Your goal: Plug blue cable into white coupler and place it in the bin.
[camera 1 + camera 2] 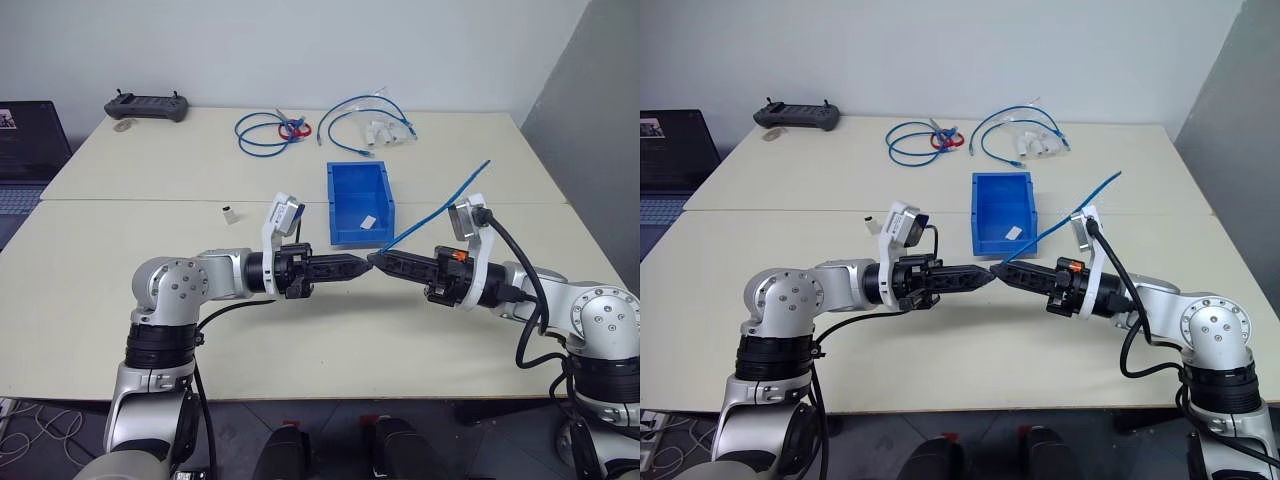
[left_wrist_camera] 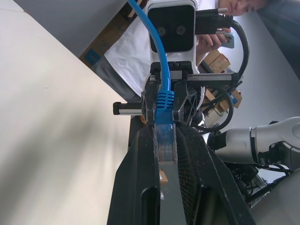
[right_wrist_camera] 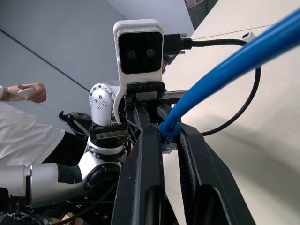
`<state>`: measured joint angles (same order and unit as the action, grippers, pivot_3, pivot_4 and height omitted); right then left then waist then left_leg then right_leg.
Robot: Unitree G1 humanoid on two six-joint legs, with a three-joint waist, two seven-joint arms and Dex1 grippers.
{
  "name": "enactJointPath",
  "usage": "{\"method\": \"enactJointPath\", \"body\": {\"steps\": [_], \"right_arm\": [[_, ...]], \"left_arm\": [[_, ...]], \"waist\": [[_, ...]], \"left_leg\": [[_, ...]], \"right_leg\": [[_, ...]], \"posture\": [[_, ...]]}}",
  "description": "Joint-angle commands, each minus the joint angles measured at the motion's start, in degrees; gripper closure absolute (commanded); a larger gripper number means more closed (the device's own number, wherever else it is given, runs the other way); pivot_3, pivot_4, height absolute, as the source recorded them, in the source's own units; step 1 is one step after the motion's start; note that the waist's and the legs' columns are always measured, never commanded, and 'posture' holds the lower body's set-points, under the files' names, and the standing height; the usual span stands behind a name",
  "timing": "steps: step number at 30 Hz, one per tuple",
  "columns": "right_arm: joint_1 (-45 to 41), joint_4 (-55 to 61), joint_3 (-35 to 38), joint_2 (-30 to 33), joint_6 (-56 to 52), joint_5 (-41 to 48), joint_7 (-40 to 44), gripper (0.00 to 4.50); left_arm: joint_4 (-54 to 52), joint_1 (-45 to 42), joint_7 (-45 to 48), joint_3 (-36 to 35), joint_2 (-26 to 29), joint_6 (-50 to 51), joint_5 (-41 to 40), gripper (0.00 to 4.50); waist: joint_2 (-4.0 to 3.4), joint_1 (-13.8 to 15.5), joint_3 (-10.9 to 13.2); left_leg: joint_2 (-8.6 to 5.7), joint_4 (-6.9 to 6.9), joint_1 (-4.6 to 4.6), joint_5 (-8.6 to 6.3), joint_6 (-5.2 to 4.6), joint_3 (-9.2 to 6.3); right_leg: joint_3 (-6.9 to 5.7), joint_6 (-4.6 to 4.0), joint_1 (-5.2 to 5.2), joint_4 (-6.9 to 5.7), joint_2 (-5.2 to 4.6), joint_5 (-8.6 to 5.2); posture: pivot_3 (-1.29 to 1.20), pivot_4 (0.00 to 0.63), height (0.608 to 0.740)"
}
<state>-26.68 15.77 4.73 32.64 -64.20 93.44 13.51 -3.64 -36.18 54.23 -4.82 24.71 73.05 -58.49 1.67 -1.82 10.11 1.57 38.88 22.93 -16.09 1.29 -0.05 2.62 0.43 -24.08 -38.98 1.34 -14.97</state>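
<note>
My two grippers meet tip to tip above the table, just in front of the blue bin (image 1: 336,205). The left gripper (image 1: 360,263) is shut on the clear plug (image 2: 166,145) at the end of the blue cable (image 1: 440,208). Right behind that plug, the right gripper (image 1: 380,261) is shut on the cable's blue boot (image 3: 168,129). From there the cable rises free up and to the right. The white coupler (image 1: 229,213) stands alone on the table, left of the bin and beyond my left arm.
A white paper slip (image 1: 368,222) lies inside the bin. Looped blue cables (image 1: 262,133) and small white parts (image 1: 385,130) sit at the table's back, a black controller (image 1: 147,106) at the far left corner. A person (image 2: 126,51) stands beside the table.
</note>
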Motion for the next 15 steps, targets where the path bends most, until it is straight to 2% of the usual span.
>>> {"method": "enactJointPath", "body": {"steps": [1, 4, 6, 9, 12, 15], "right_arm": [[-1.2, 1.4, 0.1, 0.4, 0.3, 1.5, 0.4, 4.36], [-1.2, 1.7, -0.1, 0.7, 0.1, 1.3, 0.4, 4.36], [-1.2, 1.6, 0.0, 0.7, 0.3, 1.2, 0.2, 4.36], [-1.7, 0.8, 0.2, 0.4, 0.9, -0.2, 0.1, 4.36], [-1.8, -0.4, 0.8, 0.5, 1.7, -2.3, 0.5, 4.36], [-0.9, -1.3, 1.5, 1.1, 2.5, -5.8, 2.2, 4.36]], "left_arm": [[-1.3, -1.2, -0.5, -0.5, -0.6, -1.0, -1.3, 4.30], [-1.6, -1.0, 0.2, 0.0, 0.0, -2.2, -0.3, 4.30], [-1.4, -0.9, 1.6, 0.2, 1.1, -2.2, -0.3, 3.59], [-3.0, 0.1, 5.5, 3.3, 5.1, -7.3, 4.3, 2.87], [-3.6, 2.4, 7.7, 6.5, 9.6, -15.3, 11.4, 2.28], [-3.2, 6.7, 5.2, 6.3, 13.0, -23.6, 19.0, 1.73]], "waist": [[0.00, 0.0, 0.0], [0.00, 0.0, 0.0], [0.00, 0.0, 0.0], [0.00, 0.0, 0.0], [-0.02, -0.1, 0.0], [-0.04, -0.1, 0.0]], "left_leg": [[0.00, 0.00, 0.00, 0.00, 0.00, 0.00], [0.00, 0.00, 0.00, 0.00, 0.00, 0.01], [0.00, 0.00, 0.00, 0.00, 0.00, 0.01], [0.02, -0.01, -0.01, 0.00, 0.00, 0.01], [0.02, -0.04, -0.01, 0.00, 0.00, 0.01], [0.02, -0.07, -0.02, 0.00, 0.00, 0.04]], "right_leg": [[0.01, 0.00, 0.00, 0.00, 0.00, 0.00], [0.01, 0.00, 0.00, 0.00, 0.00, 0.00], [0.00, 0.00, 0.00, 0.00, 0.00, 0.00], [0.00, 0.00, -0.01, 0.00, 0.01, 0.00], [0.02, -0.01, -0.03, 0.01, 0.04, -0.01], [0.05, -0.02, -0.03, 0.03, 0.03, -0.01]], "posture": [[0.00, 0.150, 0.740], [0.00, 0.150, 0.740], [0.00, 0.150, 0.740], [0.00, 0.150, 0.740], [0.00, 0.150, 0.740], [0.00, 0.150, 0.740]]}}
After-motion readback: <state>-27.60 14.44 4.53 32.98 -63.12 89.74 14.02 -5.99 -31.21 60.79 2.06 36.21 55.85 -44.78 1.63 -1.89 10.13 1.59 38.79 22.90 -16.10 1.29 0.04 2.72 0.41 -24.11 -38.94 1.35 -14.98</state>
